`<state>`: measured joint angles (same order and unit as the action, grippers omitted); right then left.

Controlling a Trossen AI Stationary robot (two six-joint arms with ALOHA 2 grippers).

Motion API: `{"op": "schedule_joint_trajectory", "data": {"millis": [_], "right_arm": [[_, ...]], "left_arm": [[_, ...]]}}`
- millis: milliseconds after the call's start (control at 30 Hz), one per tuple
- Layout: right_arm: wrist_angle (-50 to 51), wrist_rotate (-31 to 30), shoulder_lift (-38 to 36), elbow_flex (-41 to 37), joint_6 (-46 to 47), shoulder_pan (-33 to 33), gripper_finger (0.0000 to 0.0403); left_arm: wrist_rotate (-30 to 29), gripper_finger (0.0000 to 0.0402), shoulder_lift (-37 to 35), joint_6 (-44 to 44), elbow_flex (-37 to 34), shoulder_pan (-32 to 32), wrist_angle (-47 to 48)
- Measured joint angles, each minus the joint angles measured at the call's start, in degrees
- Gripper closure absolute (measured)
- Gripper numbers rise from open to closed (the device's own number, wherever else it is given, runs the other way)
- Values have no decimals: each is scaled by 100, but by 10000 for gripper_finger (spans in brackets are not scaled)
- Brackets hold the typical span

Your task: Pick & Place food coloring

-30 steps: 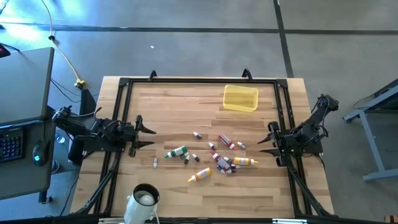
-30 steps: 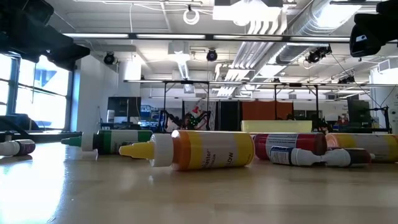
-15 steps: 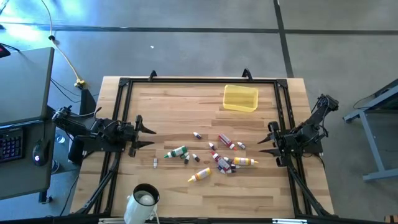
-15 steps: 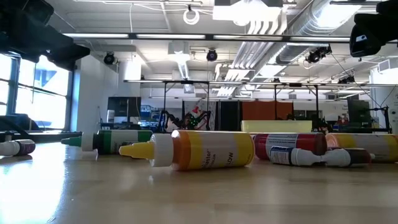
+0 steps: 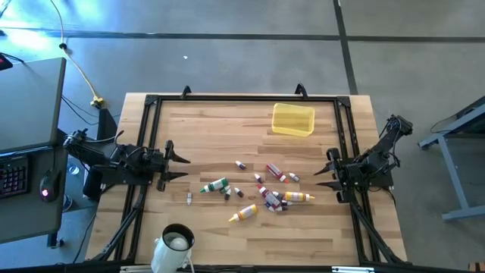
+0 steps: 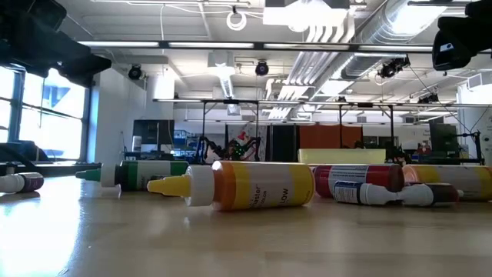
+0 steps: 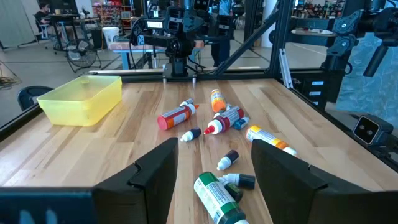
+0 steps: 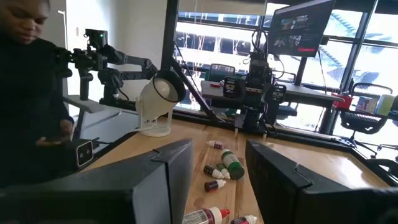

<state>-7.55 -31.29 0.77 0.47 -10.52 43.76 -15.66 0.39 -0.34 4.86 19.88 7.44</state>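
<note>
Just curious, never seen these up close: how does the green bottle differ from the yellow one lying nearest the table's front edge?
The green bottle is dark green with a white label; the yellow bottle is orange-yellow with a yellow pointed cap. The green one lies nearer the left gripper, the yellow one nearer the front edge. Both lie on their sides, untouched.

Left arm extended low from the left side, wrist level, its left gripper pointing toward the opposite arm with fingers spread apart (a wide gap shows between them in its wrist view). Right arm mirrored on the right side, elbow raised behind the wrist; right gripper faces the left one, fingers likewise parted, nothing between them.
</note>
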Motion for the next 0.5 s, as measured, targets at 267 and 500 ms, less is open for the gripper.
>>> {"op": "schedule_joint_trajectory", "data": {"millis": [267,500], "right_arm": [[0,-1,-1,0,0,1,261],[0,-2,-2,0,-2,-1,261]], "left_arm": [[0,200,1,0,1,2,0],[-1,200,1,1,-2,1,-84]]}}
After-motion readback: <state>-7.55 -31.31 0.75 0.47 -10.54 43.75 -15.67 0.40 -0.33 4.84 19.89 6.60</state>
